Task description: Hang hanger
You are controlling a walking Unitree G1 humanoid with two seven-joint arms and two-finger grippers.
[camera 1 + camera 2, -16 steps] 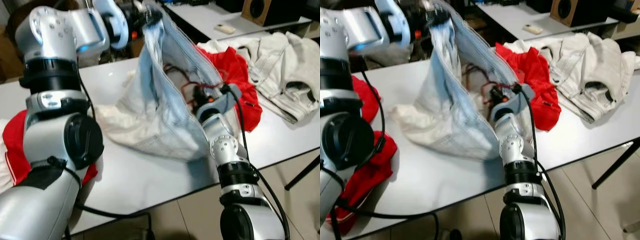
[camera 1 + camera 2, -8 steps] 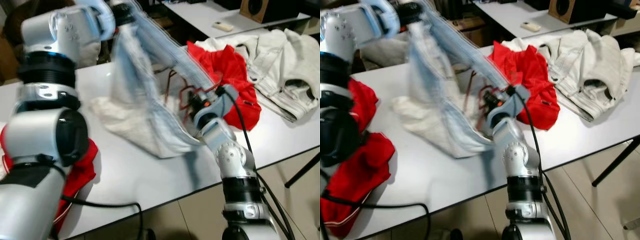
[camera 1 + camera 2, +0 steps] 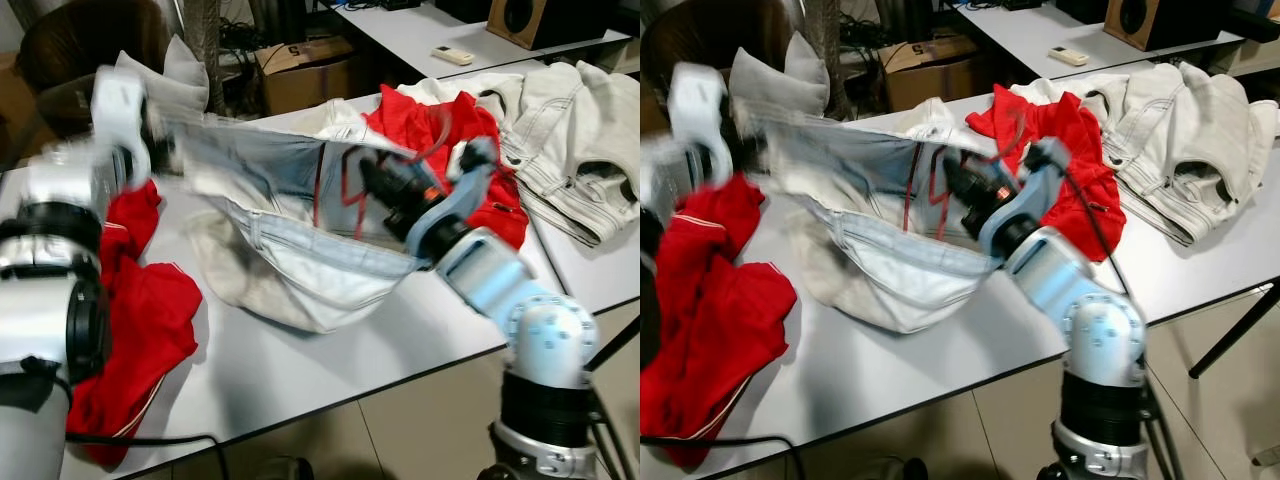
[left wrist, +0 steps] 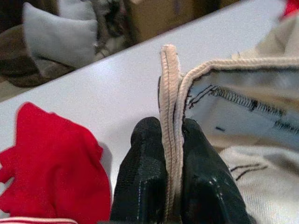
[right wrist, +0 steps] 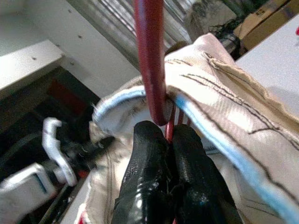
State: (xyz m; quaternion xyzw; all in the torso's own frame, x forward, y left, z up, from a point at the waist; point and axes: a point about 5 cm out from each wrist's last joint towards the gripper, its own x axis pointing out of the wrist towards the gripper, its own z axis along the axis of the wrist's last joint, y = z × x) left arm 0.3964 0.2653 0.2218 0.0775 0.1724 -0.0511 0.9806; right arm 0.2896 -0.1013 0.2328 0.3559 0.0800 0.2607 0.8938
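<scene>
1. Left gripper (image 4: 172, 140): jaws pinch the pale garment's hem (image 4: 169, 93) above the surface (image 3: 300, 370).
2. Right gripper (image 5: 167, 140): jaws clamp the red hanger (image 5: 150, 60) inside the garment.
3. Hanger appears only partly inserted; hanging remains.

My right end effector (image 5: 169, 140) has its two black fingers (image 5: 145, 182) pressed together on the thin red wire of the hanger (image 5: 150, 60), whose thicker red bar rises straight above them. Cream denim garment (image 5: 224, 121) with a pale blue edge drapes against the hanger; beyond the garment, my left arm (image 5: 51, 154) is blurred
</scene>
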